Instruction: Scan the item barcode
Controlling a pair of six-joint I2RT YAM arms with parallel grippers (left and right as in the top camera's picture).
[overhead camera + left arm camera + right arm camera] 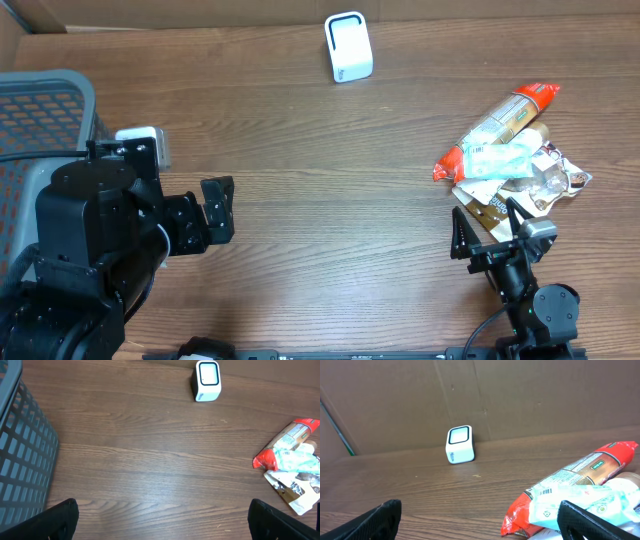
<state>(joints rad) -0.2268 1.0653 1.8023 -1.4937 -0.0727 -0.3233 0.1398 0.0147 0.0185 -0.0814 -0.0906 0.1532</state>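
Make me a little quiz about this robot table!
1. True or false: the right gripper holds a packet from the pile.
2. Where is the white scanner? A: near the far edge of the table. B: between the grippers. C: on top of the pile.
3. Which is nearer the pile, the left gripper or the right?
Key: 1 false, both are open and empty. 2 A. 3 the right.

The basket (pixel 25 460) sits left of the left gripper (pixel 218 210). The scanner (pixel 348 47) stands on the table (pixel 300 150), well ahead of both jaws. The heap of packets (pixel 510 150) lies just ahead and right of the right gripper (pixel 487 228).
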